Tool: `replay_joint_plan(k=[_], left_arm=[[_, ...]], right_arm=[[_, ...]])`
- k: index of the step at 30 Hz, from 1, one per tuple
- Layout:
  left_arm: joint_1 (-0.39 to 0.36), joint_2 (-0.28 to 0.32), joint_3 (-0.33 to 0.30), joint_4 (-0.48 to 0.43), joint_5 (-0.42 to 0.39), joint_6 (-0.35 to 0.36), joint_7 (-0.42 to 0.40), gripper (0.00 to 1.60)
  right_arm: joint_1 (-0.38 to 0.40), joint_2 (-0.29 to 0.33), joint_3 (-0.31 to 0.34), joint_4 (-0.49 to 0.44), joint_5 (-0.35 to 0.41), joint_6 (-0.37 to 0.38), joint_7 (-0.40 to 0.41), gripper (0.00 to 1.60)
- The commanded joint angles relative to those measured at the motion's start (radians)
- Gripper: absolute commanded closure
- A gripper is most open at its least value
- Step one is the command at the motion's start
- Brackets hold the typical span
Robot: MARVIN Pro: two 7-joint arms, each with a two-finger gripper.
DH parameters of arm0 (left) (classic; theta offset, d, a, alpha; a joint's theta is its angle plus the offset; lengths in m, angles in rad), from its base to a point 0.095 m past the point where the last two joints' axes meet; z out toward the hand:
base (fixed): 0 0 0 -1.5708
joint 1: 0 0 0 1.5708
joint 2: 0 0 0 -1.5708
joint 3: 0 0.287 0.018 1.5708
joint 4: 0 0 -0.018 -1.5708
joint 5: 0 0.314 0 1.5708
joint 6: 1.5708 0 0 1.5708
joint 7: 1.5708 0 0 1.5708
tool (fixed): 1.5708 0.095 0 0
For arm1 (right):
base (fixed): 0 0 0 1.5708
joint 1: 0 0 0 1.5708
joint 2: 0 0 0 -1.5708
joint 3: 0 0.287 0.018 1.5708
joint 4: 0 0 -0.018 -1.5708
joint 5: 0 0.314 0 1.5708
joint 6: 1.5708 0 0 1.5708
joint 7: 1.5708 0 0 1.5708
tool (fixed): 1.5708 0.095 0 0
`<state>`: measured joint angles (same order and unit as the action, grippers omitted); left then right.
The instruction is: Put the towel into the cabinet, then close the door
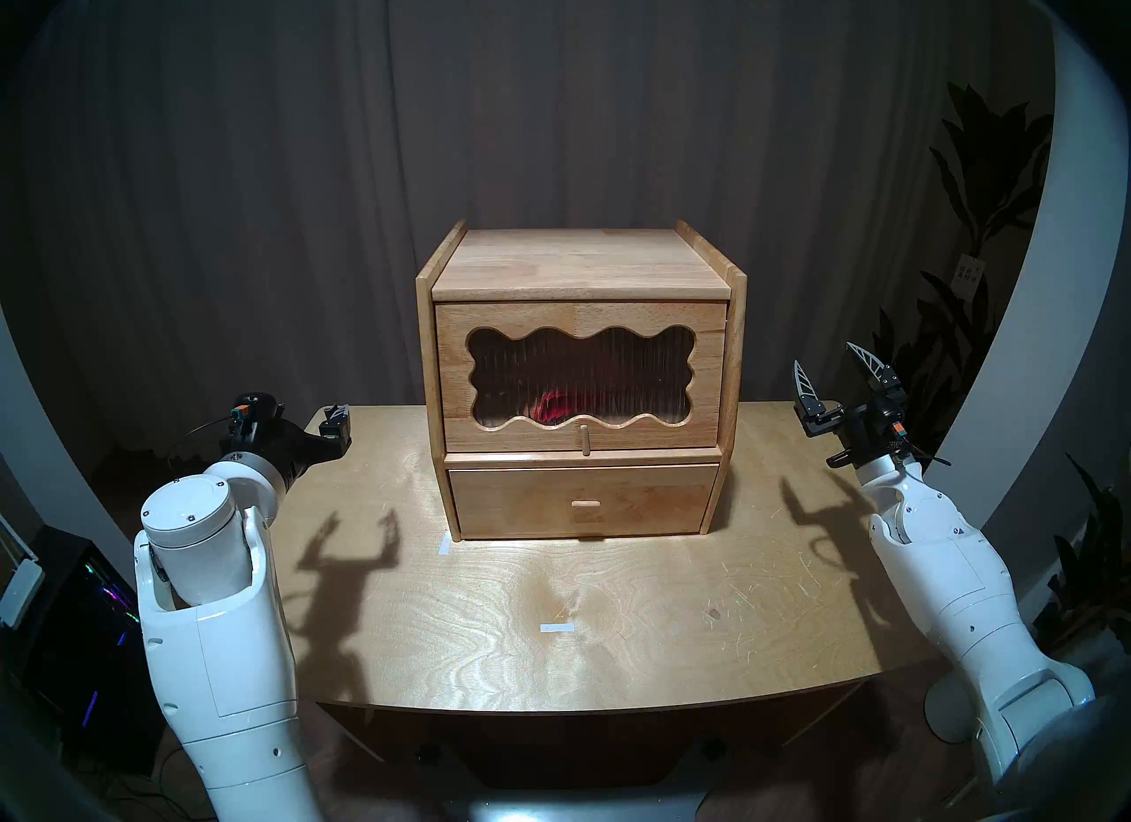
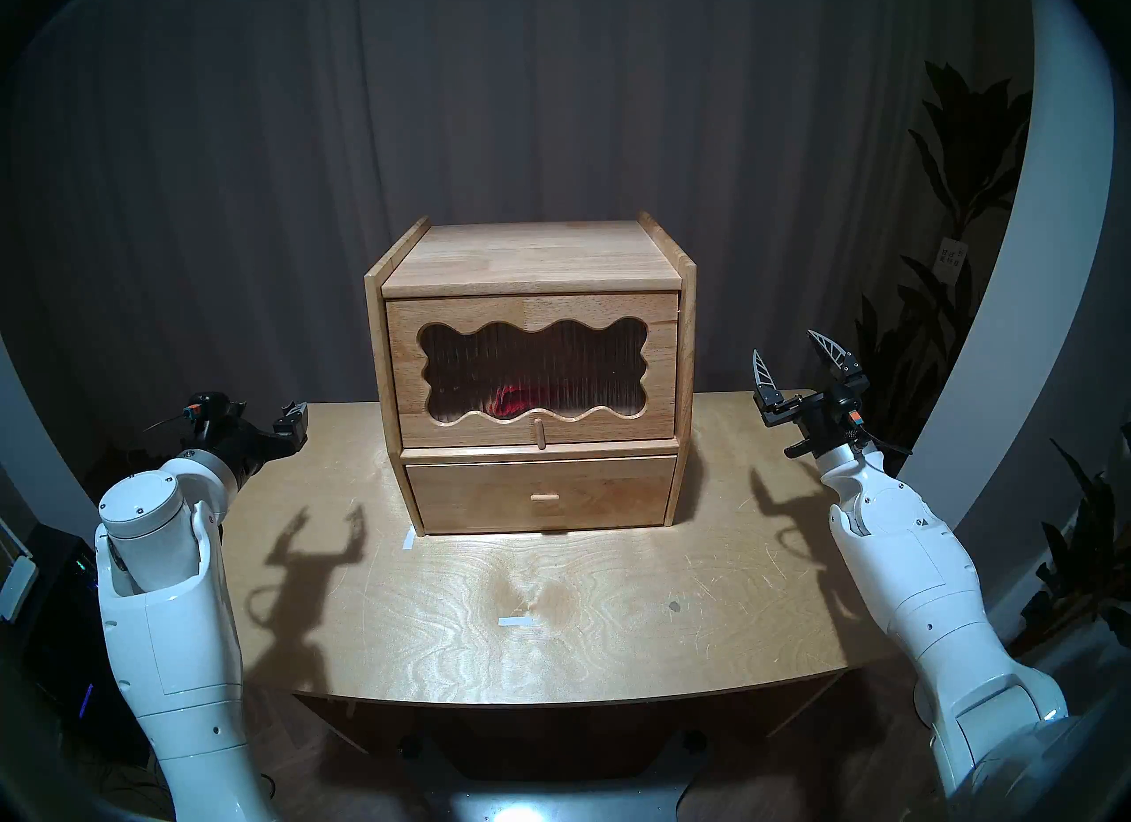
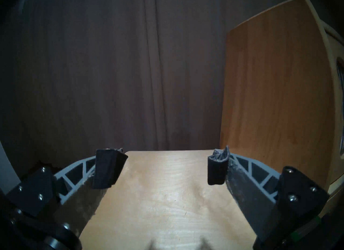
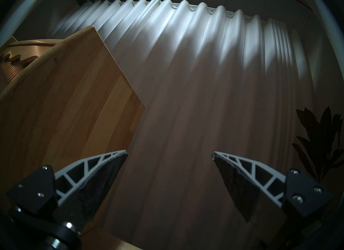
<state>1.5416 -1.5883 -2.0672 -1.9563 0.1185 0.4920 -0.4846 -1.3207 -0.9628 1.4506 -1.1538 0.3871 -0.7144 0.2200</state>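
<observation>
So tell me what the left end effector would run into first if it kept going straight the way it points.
Probably nothing on the table: the open left end effector points past the table's far edge toward the dark curtain. The cabinet stands off to its right, though depth is unclear.

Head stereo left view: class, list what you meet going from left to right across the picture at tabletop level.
left gripper → cabinet, its door shut with the towel behind the glass → right gripper → plant
</observation>
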Motion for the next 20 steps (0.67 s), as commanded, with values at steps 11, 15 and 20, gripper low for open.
replay_joint_plan(k=[11,15,20], left_arm=[[-0.142,0.058,-0.026,0.168,-0.134,-0.281,-0.063,0.0],[-0.139,0.06,-0.027,0.197,-0.138,-0.336,-0.073,0.0],[-0.133,0.073,-0.022,0.225,-0.131,-0.419,-0.085,0.0]], right_arm=[[0.019,-0.01,-0.004,-0.017,-0.002,-0.01,0.0,0.0],[0.017,-0.023,-0.004,-0.011,0.004,-0.024,-0.005,0.0],[0.014,-0.029,-0.003,-0.014,0.014,-0.021,-0.003,0.0]])
